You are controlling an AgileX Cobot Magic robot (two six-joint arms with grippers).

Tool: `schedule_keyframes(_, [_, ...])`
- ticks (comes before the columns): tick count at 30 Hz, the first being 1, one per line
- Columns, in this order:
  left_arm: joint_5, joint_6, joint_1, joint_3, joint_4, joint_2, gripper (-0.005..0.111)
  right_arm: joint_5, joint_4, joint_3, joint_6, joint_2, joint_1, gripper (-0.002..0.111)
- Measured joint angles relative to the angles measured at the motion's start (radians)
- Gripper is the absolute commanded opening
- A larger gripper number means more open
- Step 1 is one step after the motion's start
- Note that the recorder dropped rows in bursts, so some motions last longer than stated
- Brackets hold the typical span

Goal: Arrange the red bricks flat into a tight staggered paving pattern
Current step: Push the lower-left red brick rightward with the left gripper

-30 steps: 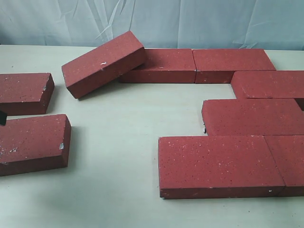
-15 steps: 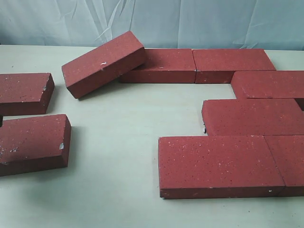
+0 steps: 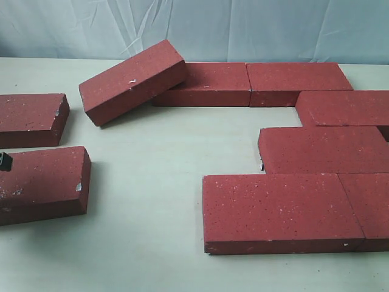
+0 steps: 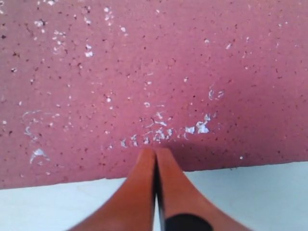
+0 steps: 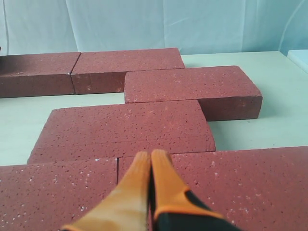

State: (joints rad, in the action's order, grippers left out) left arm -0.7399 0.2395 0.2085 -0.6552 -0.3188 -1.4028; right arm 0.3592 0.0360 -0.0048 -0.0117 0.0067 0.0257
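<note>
Our left gripper (image 4: 155, 153) had its orange fingers pressed together with nothing between them. The tips hung over the white-speckled top of one brick (image 4: 144, 72), close to its edge; we could not tell whether they touched it. Our right gripper (image 5: 150, 154) was likewise closed and empty, above a front brick (image 5: 250, 183) just beside the seam with its neighbour.

In the exterior view we counted nine red bricks (image 3: 322, 149), reading the dial from the table's middle. Two loose ones lay apart at 9 o'clock, the far loose brick (image 3: 30, 118) and the near loose brick (image 3: 39, 182), both with a chipped corner. A small black part (image 3: 5, 160) showed at the frame edge above the near one. At 11 o'clock a tilted brick (image 3: 132, 82) leaned one end on the back row. Six lay flat: two end to end at 12 to 1 o'clock, one at 2, one at 3, stepped sideways, and two side by side at 4 to 5.

The table (image 3: 158, 182) was pale cream and matte, with a wrinkled pale blue cloth (image 3: 243, 24) behind it at 12 o'clock. Bare tabletop stretched from the middle toward 6 and 7 o'clock. The bricks at 3 and 4 o'clock ran past the frame edge.
</note>
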Motion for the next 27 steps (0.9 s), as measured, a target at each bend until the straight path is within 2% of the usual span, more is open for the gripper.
schedule_keyframes(17, [0.055,0.004,0.0,-0.011,-0.025,-0.088,0.0,0.0,0.0,0.0,0.0,0.0,0.0,-0.001])
schedule_keyframes(27, [0.09,0.006,-0.108,-0.011,-0.029,-0.09,0.0,0.0,0.0,0.0,0.0,0.0,0.0,-0.001])
